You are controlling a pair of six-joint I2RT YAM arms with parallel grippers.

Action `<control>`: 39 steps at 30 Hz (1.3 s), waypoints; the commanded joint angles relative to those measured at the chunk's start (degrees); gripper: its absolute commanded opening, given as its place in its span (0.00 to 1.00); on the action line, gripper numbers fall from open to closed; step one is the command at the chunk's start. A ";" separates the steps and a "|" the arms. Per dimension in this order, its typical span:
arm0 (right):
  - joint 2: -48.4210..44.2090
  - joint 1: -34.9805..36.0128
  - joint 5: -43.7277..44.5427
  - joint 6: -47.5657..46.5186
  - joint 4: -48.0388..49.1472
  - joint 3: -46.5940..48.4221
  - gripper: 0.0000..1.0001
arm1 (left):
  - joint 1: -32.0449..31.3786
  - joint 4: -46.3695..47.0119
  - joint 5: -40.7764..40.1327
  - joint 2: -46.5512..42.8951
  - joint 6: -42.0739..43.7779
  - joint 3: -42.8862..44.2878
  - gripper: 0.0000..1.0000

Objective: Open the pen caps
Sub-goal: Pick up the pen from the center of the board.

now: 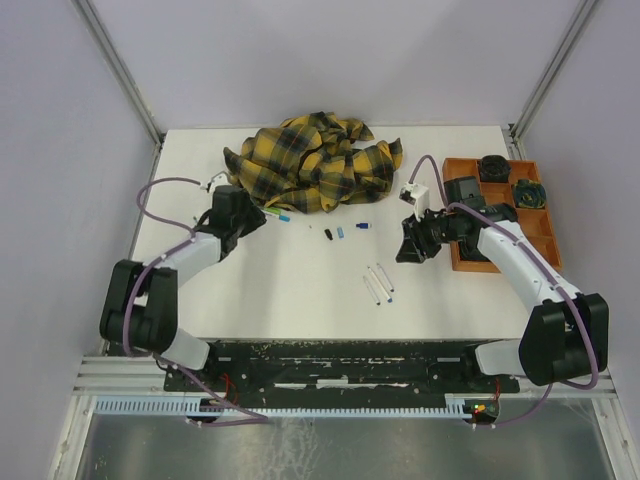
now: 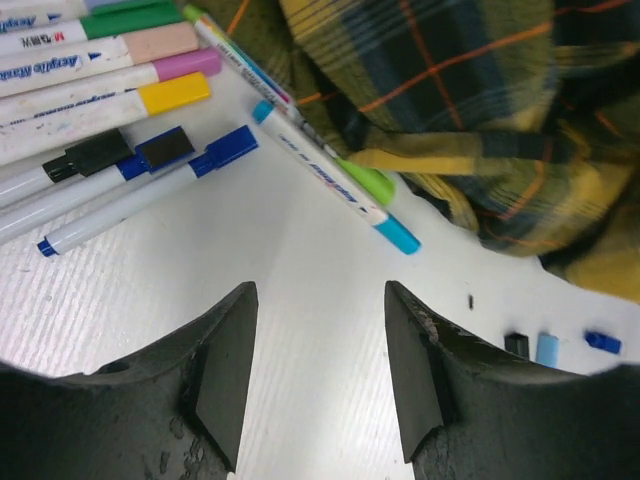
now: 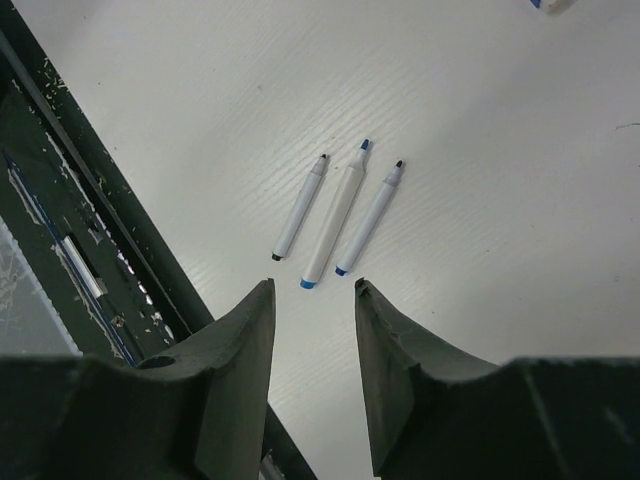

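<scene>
In the left wrist view, capped pens (image 2: 100,100) crowd the upper left. Their white barrels carry blue script that seems to read "Acrylic Marker"; the smaller print is illegible. Three loose pen caps (image 2: 547,348), black, pale blue and blue, lie at the lower right near the plaid cloth (image 2: 450,80). The left gripper (image 2: 320,300) stands open over the bare worktop (image 2: 300,240), holding nothing. The right gripper (image 3: 310,290), jaws apart and empty, hovers at the bottom of its frame, with three uncapped pens (image 3: 345,215) at centre.

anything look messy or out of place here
The plaid cloth lies crumpled at the far side of the table, crowding two pens at its edge. Three loose caps sit scattered mid-table. Nothing looks spilled or broken.
</scene>
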 commanded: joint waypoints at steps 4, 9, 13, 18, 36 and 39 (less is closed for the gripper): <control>-0.92 -0.53 -1.21 -1.10 0.38 1.75 0.45 | 0.23 -18.74 -7.75 16.07 -13.84 17.58 0.56; -0.62 -0.62 -1.21 -0.92 0.42 1.76 0.45 | -0.92 -25.93 -11.70 22.85 -17.09 25.68 0.55; -0.38 -0.63 -1.30 -0.85 0.38 1.69 0.45 | -1.43 -26.74 -11.63 25.11 -17.29 28.90 0.56; -0.22 -0.62 -1.30 -0.76 0.34 1.81 0.45 | -1.62 -28.66 -11.12 27.43 -17.34 32.55 0.56; 0.27 -0.59 -1.57 -0.68 -0.04 1.90 0.46 | -2.08 -33.03 -12.26 30.82 -17.01 35.52 0.41; 0.21 -0.55 -1.52 -0.59 -0.01 1.89 0.46 | -2.13 -33.11 -12.14 30.23 -16.19 34.82 0.32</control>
